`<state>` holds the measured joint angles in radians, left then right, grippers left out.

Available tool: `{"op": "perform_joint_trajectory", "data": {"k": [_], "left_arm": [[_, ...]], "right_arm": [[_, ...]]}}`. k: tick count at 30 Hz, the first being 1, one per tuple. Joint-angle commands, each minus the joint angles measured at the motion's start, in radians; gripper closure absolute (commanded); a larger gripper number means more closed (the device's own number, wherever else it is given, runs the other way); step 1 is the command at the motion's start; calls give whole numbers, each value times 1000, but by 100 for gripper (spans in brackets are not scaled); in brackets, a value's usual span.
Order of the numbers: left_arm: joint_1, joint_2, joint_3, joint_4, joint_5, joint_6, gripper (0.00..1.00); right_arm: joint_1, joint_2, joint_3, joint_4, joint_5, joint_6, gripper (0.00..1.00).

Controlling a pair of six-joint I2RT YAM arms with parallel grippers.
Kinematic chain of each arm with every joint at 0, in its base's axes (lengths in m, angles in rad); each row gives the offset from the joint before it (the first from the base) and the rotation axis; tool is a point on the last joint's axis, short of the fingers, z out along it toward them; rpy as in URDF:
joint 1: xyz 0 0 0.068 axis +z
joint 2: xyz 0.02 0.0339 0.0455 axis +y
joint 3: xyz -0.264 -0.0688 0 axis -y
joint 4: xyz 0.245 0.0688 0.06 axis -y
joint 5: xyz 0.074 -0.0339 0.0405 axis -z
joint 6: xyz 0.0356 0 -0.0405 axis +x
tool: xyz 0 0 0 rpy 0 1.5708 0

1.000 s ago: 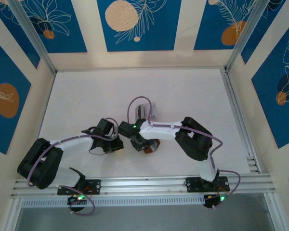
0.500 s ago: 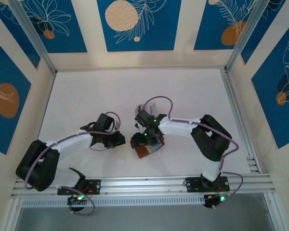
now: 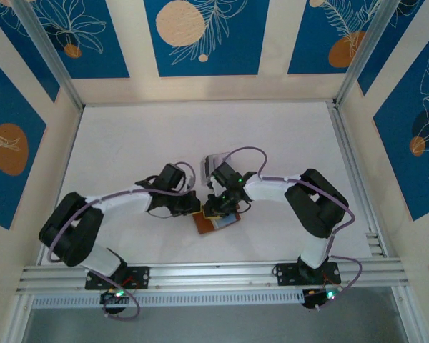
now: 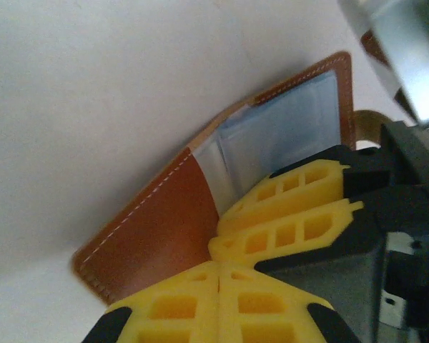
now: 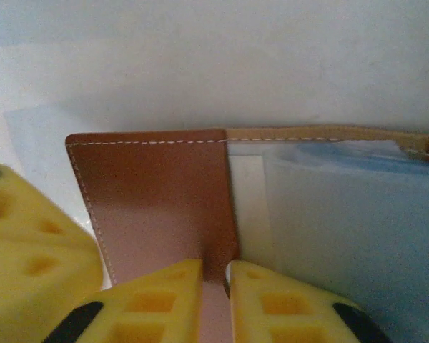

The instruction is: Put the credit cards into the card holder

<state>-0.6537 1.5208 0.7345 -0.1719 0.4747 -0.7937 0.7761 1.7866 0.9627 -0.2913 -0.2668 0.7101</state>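
Card holder [image 3: 216, 221] lay open on the tabletop [image 3: 129, 143] near the slotted stand [image 3: 215, 166], its flap pinched by the right fingers [image 5: 164, 289]. The left fingers [image 4: 175, 309], closed, were moving above it. Pockets looked empty, so card insertion was not yet done.

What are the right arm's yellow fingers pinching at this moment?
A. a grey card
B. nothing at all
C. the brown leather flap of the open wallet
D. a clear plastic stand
C: in the right wrist view the right arm's fingers sit on either side of the brown flap of the card holder, and leather fills the narrow gap between them.
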Motion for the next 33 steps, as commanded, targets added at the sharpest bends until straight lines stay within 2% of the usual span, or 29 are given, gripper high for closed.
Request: {"op": "perform_joint_trajectory", "data": {"k": [1, 3, 8, 13, 17, 25, 29, 33], "left_arm": [[-20, 52, 7, 57, 20, -45, 98], [-20, 69, -6, 48, -2, -51, 98], [-22, 83, 14, -87, -81, 56, 97], [-21, 119, 47, -156, -98, 132, 97], [-21, 139, 61, -161, -103, 155, 97], [-21, 156, 74, -165, -100, 165, 97], [-20, 163, 72, -156, -96, 165, 97], [-20, 171, 72, -152, -94, 166, 97]], "right_arm": [[-16, -41, -35, -11, 6, 22, 84], [-28, -74, -53, -13, 43, 28, 85], [-56, -133, -21, -143, 194, -70, 73], [-69, -95, 78, -275, 295, -216, 69], [-63, -52, 126, -305, 330, -278, 68], [-22, 5, 151, -313, 428, -305, 66], [16, 20, 141, -322, 529, -288, 61], [45, 32, 119, -309, 558, -260, 59]]}}
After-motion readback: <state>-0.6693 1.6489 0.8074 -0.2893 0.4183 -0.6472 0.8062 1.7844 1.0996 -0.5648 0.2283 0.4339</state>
